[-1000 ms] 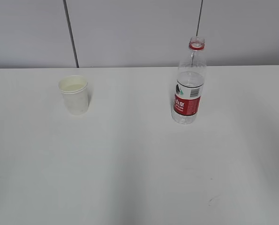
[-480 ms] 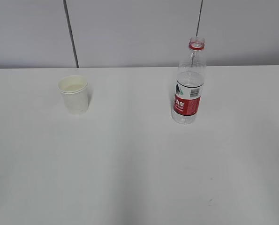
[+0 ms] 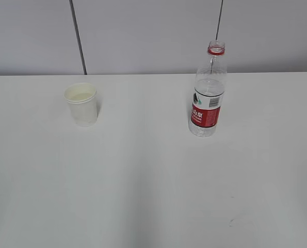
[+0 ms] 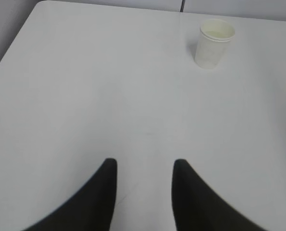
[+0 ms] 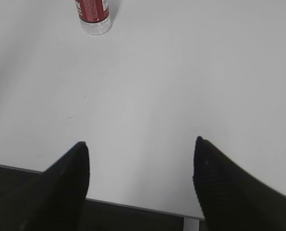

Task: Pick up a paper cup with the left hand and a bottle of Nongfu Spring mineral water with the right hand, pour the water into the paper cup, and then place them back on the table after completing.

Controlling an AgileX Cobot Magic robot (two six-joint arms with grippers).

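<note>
A white paper cup (image 3: 81, 104) stands upright on the left of a plain white table (image 3: 153, 186) in the exterior view, well apart from a clear Nongfu Spring water bottle (image 3: 208, 98) standing upright on the right. The bottle wears a red label and a red neck ring, with no cap on its mouth. Neither arm appears here.

Seen from the left wrist, the left gripper (image 4: 144, 166) hangs over bare tabletop, its two black fingers parted with nothing between them. The paper cup (image 4: 214, 42) sits far ahead to the upper right, a pale surface visible inside it.

Seen from the right wrist, the right gripper (image 5: 142, 144) holds its fingers wide apart and empty near the table's front edge (image 5: 133, 204). Only the bottle's (image 5: 93, 15) lower part shows, upright at the top left, well apart from the fingers.
</note>
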